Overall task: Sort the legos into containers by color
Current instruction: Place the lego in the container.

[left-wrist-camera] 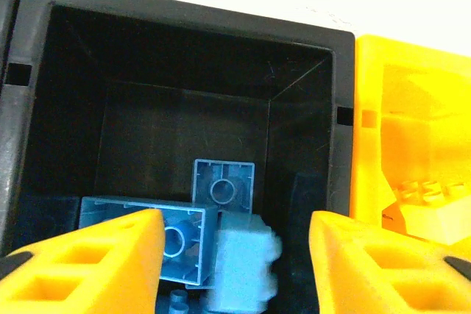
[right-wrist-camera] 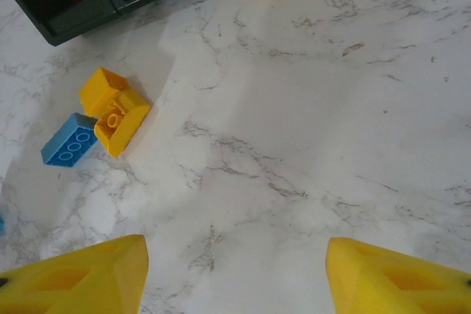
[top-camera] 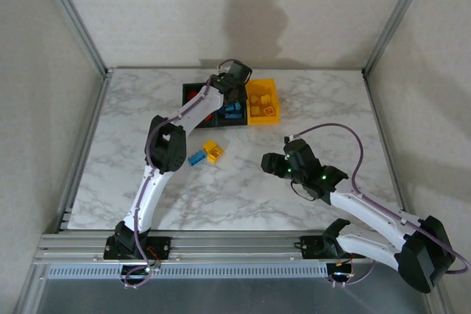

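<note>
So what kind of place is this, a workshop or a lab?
Likely a robotics lab bench: left arm and right arm bolted to a marble-patterned table, plain enclosing walls, toy bricks and sorting bins.

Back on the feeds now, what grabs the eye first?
The left tool hangs open over the middle black bin at the far side of the table, with blue bricks lying inside. In front of it, a loose blue brick lies beside yellow lego, unsorted. The right tool hovers open above bare marble.
</note>
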You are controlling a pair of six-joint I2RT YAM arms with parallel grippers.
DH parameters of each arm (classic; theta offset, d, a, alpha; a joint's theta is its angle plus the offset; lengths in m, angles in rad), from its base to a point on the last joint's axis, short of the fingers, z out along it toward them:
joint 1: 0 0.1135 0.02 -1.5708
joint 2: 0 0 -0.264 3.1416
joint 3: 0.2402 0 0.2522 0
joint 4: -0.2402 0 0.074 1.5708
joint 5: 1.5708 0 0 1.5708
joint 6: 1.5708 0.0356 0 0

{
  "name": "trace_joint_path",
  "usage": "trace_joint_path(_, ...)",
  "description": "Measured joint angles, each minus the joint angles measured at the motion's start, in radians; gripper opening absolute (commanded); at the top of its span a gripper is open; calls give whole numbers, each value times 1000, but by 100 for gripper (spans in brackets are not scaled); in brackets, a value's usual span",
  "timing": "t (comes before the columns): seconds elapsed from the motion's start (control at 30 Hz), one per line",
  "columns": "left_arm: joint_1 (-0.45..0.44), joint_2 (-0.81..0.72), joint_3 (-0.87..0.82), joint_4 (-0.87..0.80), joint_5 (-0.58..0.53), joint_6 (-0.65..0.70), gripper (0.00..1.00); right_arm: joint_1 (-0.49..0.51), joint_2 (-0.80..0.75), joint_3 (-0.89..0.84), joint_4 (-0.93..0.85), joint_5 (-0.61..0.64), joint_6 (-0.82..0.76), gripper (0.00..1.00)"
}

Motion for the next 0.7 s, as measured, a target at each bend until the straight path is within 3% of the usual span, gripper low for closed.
trace_joint_path(0.23,-10,-87,-112,8,0,3,61,0,2,0,0,0,-1,65)
trace_joint_path(0.7,-53,-873,-957,140,-2,-15,68,5,3,8,51,-74,-63,69)
